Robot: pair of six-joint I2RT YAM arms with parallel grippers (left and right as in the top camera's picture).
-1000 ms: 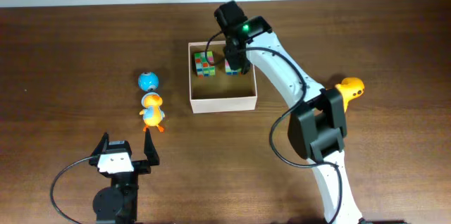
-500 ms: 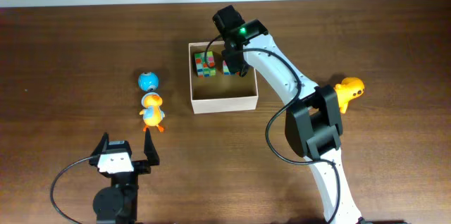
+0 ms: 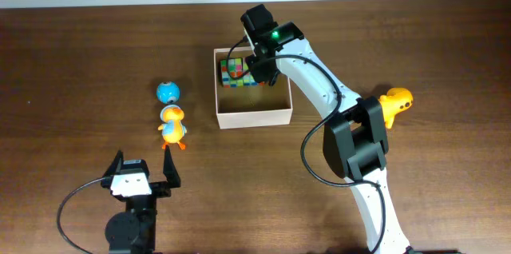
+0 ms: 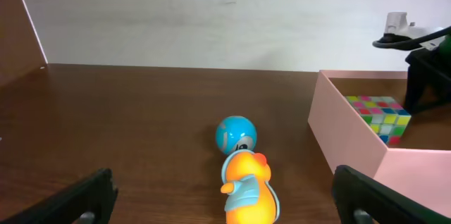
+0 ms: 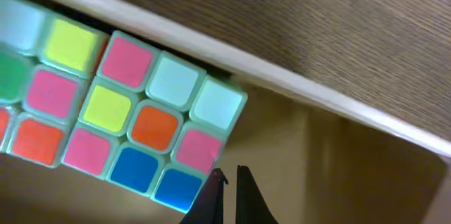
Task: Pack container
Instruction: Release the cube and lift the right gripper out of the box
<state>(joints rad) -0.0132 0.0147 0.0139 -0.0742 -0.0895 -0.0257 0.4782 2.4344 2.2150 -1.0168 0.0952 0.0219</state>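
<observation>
The container [image 3: 254,116], a square white-walled box with a tan floor, stands at the table's back centre. Two colour-tiled cubes [image 3: 233,72] lie side by side against its back wall. In the right wrist view the nearer cube [image 5: 144,125] lies beside the other cube [image 5: 42,83]. My right gripper [image 3: 260,67] is inside the box, shut and holding nothing, its tips [image 5: 229,179] right beside the nearer cube's corner. My left gripper [image 3: 142,172] stands open at the front left, its fingers [image 4: 88,197] wide apart with nothing between them.
An orange duck toy [image 3: 172,124] and a blue ball [image 3: 168,92] lie left of the container, just ahead of the left gripper. The duck [image 4: 246,189] and ball [image 4: 236,134] also show in the left wrist view. A yellow duck [image 3: 395,104] lies at the right.
My shut right gripper moved left inside the container and the right-hand cube slid left until it lay against the other cube. The left arm has not moved.
</observation>
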